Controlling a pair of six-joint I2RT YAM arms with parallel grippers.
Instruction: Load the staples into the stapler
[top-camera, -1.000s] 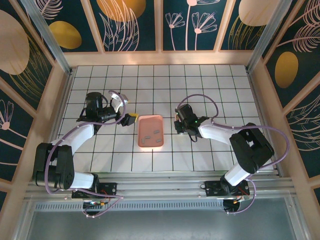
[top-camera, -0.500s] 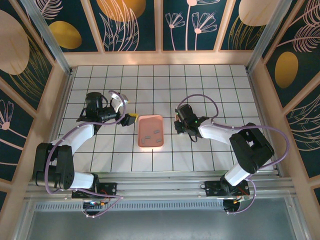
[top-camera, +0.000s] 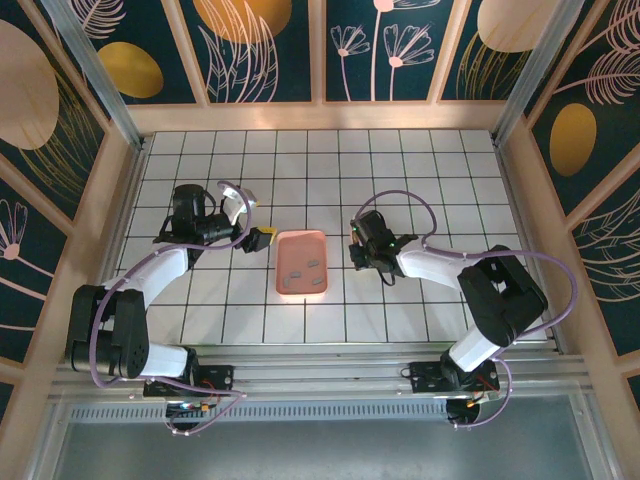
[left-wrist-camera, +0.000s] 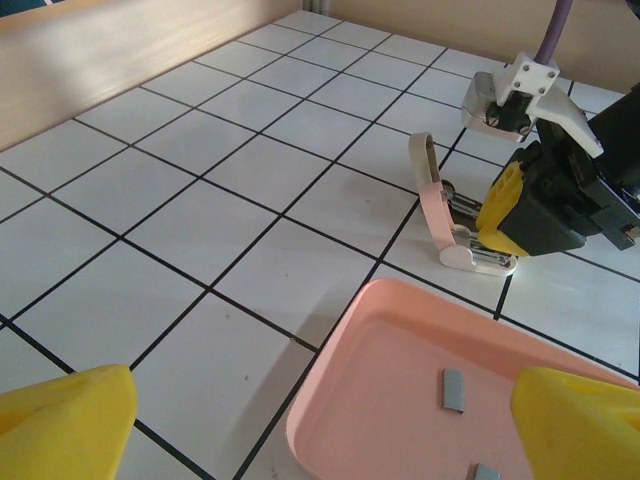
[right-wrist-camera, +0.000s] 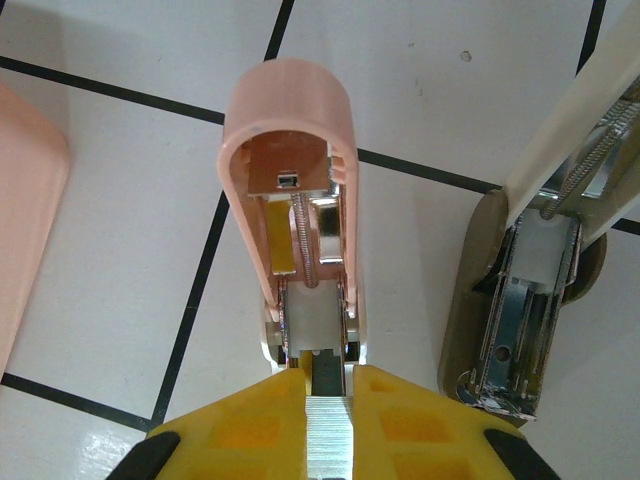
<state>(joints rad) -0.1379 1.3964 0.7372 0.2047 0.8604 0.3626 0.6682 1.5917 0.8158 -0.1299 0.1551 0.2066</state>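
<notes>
From above, the left arm is seen bent inward, its left claw spread open just left of the pink tray, in which loose staples lie. The right claw is held low by the tray's right side.

In the left wrist view, the stapler is seen on the table just beyond the tray, lid raised.

In the right wrist view, a ribbed staple strip is clenched between yellow fingers at the stapler's open channel.
</notes>
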